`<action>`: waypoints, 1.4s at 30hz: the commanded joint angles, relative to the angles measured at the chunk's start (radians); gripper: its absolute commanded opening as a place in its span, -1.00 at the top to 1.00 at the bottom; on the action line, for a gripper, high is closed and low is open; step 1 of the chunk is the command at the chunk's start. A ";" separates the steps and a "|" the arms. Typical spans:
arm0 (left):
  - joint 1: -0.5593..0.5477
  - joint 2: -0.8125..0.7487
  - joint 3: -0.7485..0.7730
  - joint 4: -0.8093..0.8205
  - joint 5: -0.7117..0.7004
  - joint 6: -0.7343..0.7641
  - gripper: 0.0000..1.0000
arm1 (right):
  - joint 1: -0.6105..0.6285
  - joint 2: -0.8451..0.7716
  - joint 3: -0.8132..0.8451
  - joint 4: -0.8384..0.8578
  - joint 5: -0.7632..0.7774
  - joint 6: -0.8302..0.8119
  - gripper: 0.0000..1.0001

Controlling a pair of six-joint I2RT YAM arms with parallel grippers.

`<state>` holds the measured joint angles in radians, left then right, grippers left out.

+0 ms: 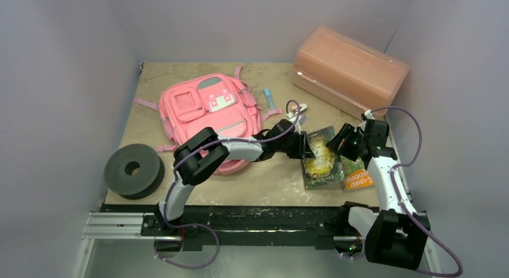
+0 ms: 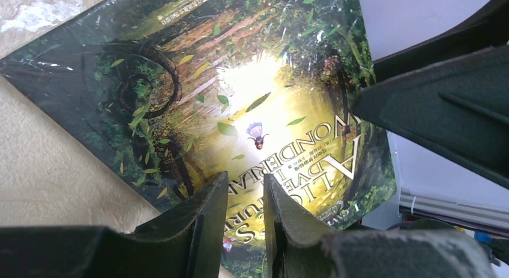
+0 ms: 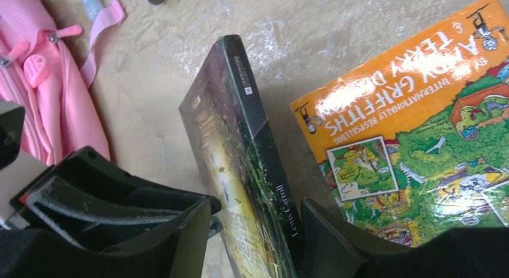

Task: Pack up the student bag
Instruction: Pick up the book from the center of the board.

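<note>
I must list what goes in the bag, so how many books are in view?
2. A dark green book is held on edge between both arms, and an orange book lies flat on the table right of it. Others may be hidden.

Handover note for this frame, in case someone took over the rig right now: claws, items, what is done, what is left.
Left claw: its fingers are both in front of the green Alice book, cover facing its camera; a firm grip cannot be confirmed.
Right claw: fingers either side of the same book's spine; the book stands tilted up on edge.
Orange book: flat on the table beside it.
Student bag: lying flat, left of the books; it looks closed and nothing is seen going in yet.
Blue pen: on the table by the bag.
Left: open the bag, load the books and small items.
</note>
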<state>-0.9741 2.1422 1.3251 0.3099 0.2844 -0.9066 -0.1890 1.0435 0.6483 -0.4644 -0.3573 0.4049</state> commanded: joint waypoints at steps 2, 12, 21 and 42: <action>-0.018 0.005 -0.054 -0.002 -0.002 0.002 0.45 | 0.078 -0.047 0.028 -0.148 -0.284 0.006 -0.16; -0.018 -0.053 -0.126 0.051 0.010 -0.031 0.46 | 0.245 -0.081 0.064 -0.084 -0.188 0.057 0.23; 0.023 -0.251 -0.300 0.041 -0.052 0.015 0.33 | 0.334 -0.043 0.190 -0.090 0.018 0.033 1.00; 0.602 -1.195 -0.101 -0.902 -0.009 0.580 -0.56 | 0.574 0.338 0.433 0.677 -0.692 0.363 1.00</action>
<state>-0.4633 0.9371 1.1172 -0.3737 0.2279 -0.5251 0.2874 1.3643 1.0508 -0.0696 -0.8165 0.6178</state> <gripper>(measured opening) 0.764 0.163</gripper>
